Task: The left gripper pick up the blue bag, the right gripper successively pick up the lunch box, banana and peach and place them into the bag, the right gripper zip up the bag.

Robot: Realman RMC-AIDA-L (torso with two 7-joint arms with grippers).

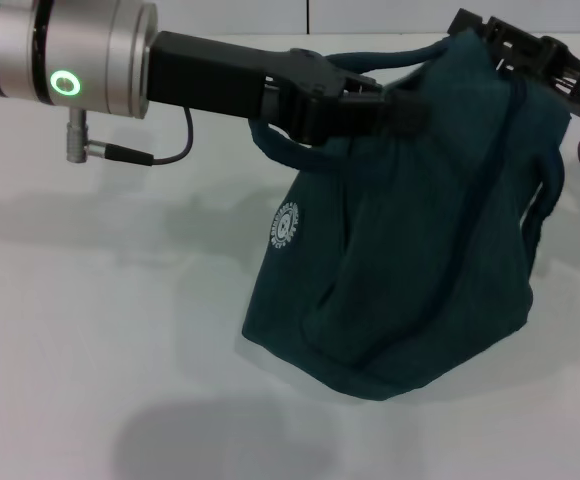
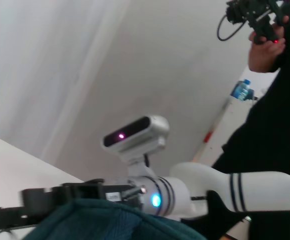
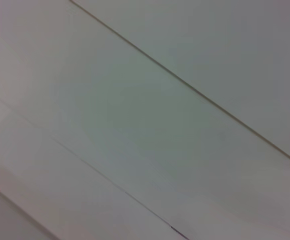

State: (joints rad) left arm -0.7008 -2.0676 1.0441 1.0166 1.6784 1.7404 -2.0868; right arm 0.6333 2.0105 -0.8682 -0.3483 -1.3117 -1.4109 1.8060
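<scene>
— Two arms meet at one bag. What sits farthest left in the head view?

— A silver wrist cylinder with a glowing green ring (image 1: 66, 82), a thin black cable hanging under it. From there the black arm runs rightward to the left gripper (image 1: 370, 105), a black two-fingered claw with jointed linkage fingers.

— How does that gripper stand?

— Its fingers are closed narrowly on the upper edge of the blue bag (image 1: 410, 250), a large dark teal-green fabric lunch bag, right where one padded loop handle (image 1: 280, 140) curves down below the claw.

— And the bag itself?

— It hangs from that grip while its bottom is clear of the white tabletop (image 1: 100, 330), sagging and creased, leaning a little. A small round white logo (image 1: 285, 226) shows on its left-facing side. Its top looks drawn together; nothing of the inside shows.

— Further right?

— The right gripper (image 1: 500, 45), black with silver fittings, sits at the bag's upper right corner, touching the fabric there. I cannot tell whether its fingers are apart or pinched, since the cloth hides the tips.

— What do the wrist cameras add?

— The left wrist view catches a fold of teal fabric (image 2: 105, 220), the right arm's white wrist camera (image 2: 135, 132) and a person in dark clothing (image 2: 270, 130). The right wrist view shows only pale flat panels.
</scene>
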